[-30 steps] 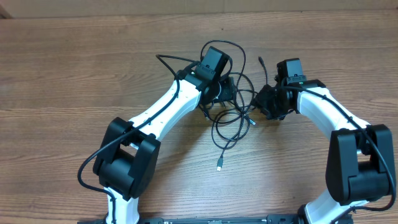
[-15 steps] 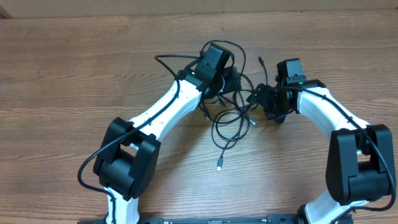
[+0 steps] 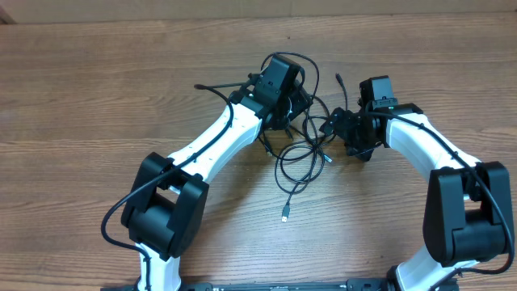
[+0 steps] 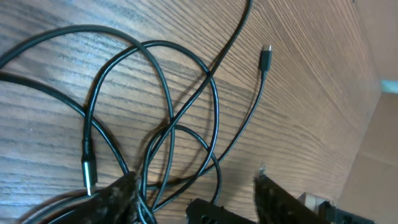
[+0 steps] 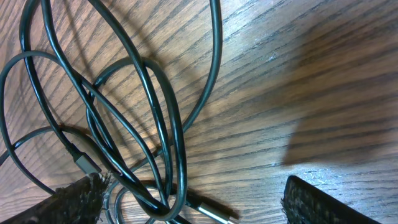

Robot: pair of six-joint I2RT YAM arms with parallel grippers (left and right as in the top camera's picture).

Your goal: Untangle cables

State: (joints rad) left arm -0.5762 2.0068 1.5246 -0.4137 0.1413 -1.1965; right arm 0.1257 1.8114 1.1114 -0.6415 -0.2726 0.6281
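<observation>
Overhead and wrist views of a two-arm cable-sorting set-up. The worktop [image 3: 97, 97] is a brown wood-grain surface; a paler tan strip [image 3: 242, 8] is seen along its far edge. The cables [image 3: 300, 153] are gathered in one tangle of overlapping loops at the middle of the worktop, between the two arms. One plug [image 3: 285, 217] is trailed out on the near side, and a second plug [image 3: 338, 78] is laid beyond the tangle.

In the left wrist view the left fingers [image 4: 115, 199] are held apart and nothing is clamped between them. Several strands are crossed just beside one of them. In the right wrist view the right fingers [image 5: 329, 202] are spread wide. The loops are bunched against one finger and bare wood is left before the other.

Compared with the overhead view one second earlier, the left wrist is shifted slightly towards the far edge. The free strand at its left is drawn lower and further left. The right wrist is held in place. The trailing near-side plug is left where it was.
</observation>
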